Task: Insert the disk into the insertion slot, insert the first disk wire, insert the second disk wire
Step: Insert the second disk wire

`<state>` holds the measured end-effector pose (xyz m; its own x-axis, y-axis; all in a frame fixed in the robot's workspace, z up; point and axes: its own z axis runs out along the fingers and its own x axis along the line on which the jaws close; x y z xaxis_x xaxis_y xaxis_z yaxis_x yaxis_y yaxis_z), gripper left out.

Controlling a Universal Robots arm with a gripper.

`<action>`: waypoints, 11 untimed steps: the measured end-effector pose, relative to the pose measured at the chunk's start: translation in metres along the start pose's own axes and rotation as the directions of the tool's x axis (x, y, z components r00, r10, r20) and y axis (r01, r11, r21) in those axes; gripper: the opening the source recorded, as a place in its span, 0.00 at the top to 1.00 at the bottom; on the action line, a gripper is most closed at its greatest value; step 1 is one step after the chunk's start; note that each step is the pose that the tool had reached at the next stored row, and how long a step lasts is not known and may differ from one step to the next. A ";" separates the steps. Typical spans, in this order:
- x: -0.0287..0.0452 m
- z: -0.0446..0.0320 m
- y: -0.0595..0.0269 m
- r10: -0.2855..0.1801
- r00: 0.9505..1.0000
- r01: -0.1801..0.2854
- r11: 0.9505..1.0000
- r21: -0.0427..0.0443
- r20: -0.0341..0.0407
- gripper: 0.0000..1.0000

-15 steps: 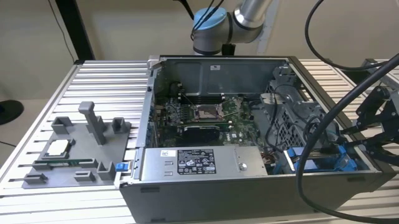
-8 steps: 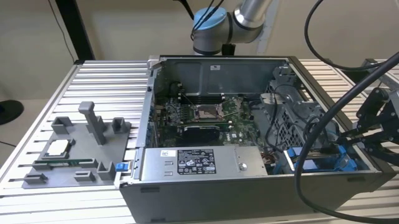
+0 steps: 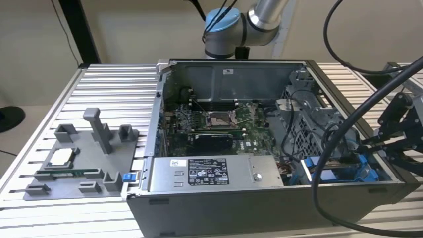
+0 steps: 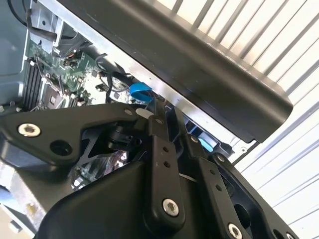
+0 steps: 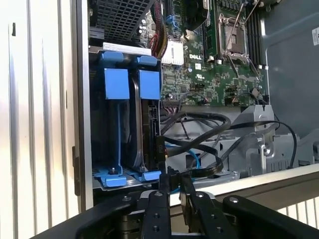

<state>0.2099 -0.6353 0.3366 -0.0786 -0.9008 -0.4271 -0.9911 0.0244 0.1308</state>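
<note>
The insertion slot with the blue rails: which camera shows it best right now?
The first wrist view: the insertion slot shows along its full length, blue rails included. The exterior view catches just blue plastic behind cables; the second wrist view gives blue glimpses past the gripper.

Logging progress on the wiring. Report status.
Fingers open beside wire connector. Disk seated in insertion slot. Loose black cables crowd beside connector.

One open computer case (image 3: pixel 264 198) sits on one slatted metal table (image 3: pixel 106 79). Inside are one green motherboard (image 3: pixel 218 124) and one grey power-supply box (image 3: pixel 211 173). Two blue carriers (image 5: pixel 129 84) stand side by side. One grey fixture tray (image 3: pixel 79 168) lies at the exterior view's left.
</note>
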 end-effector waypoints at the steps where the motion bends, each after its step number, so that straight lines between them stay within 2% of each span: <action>1: 0.0000 0.0001 0.0000 0.002 1.000 -0.002 1.000 0.001 0.001 0.00; 11: 0.0012 0.0015 0.0013 0.023 1.000 -0.023 1.000 0.012 0.004 0.00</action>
<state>0.2083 -0.6357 0.3349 -0.1014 -0.8980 -0.4281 -0.9903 0.0499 0.1299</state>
